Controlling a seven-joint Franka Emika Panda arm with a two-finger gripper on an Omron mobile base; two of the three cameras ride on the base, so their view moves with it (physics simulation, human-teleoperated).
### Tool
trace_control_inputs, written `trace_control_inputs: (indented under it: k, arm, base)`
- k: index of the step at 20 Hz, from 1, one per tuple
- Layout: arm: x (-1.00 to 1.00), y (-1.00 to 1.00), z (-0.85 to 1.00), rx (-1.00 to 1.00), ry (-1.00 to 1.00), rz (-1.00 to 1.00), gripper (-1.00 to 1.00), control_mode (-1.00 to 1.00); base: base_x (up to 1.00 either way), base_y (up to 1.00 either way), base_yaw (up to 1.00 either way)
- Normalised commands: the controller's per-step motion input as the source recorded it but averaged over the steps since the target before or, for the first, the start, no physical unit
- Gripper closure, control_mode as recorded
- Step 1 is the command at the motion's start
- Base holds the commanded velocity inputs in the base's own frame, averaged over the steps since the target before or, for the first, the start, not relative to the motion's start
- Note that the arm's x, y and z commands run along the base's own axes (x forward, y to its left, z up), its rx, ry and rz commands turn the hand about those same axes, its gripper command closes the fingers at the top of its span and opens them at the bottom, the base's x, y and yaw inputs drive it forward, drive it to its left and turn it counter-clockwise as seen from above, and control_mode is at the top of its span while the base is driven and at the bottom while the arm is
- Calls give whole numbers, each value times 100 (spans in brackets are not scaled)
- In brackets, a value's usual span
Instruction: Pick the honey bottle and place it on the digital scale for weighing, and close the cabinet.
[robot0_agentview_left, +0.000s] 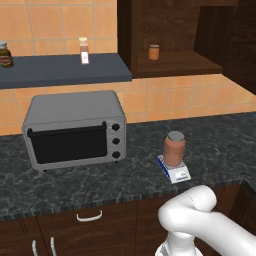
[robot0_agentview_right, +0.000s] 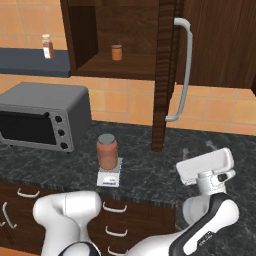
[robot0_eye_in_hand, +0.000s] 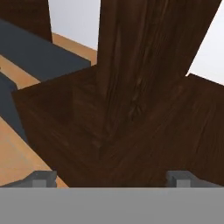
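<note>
White robot arm (robot0_agentview_left: 200, 220) bends low at the front of the left base view. Behind it, the honey bottle (robot0_agentview_left: 174, 148) stands upright on the digital scale (robot0_agentview_left: 174, 170) on the dark tabletop (robot0_agentview_left: 100, 180), beside the toaster oven (robot0_agentview_left: 75, 129).

From the right base view, the cabinet (robot0_agentview_right: 125, 35) door (robot0_agentview_right: 162, 75) sticks out wide open, its silver handle (robot0_agentview_right: 184, 70) facing right. The hand (robot0_agentview_right: 207, 170) sits low, below that handle, well apart from the bottle.

Looking from the hand view, the jaws are wide open and hold nothing. Brown door wood (robot0_eye_in_hand: 144, 65) is right ahead. I think closing comes next: push the door's flat face slowly, and don't bump the bottle.
</note>
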Motion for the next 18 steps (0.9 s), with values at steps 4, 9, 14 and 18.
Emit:
trace_control_inputs:
  k: [4,9,14,18]
  arm:
    - [11,-35,16,0,0,-35,-100,-100]
    - [5,-39,44,0,11,-26,-100,-100]
    - [2,-9,74,0,6,-7,-100,-100]
    - [-14,17,79,-4,-3,3,-100,-100]
  base:
    - [0,0,0]
    - [0,0,0]
    - [0,0,0]
    - [0,0,0]
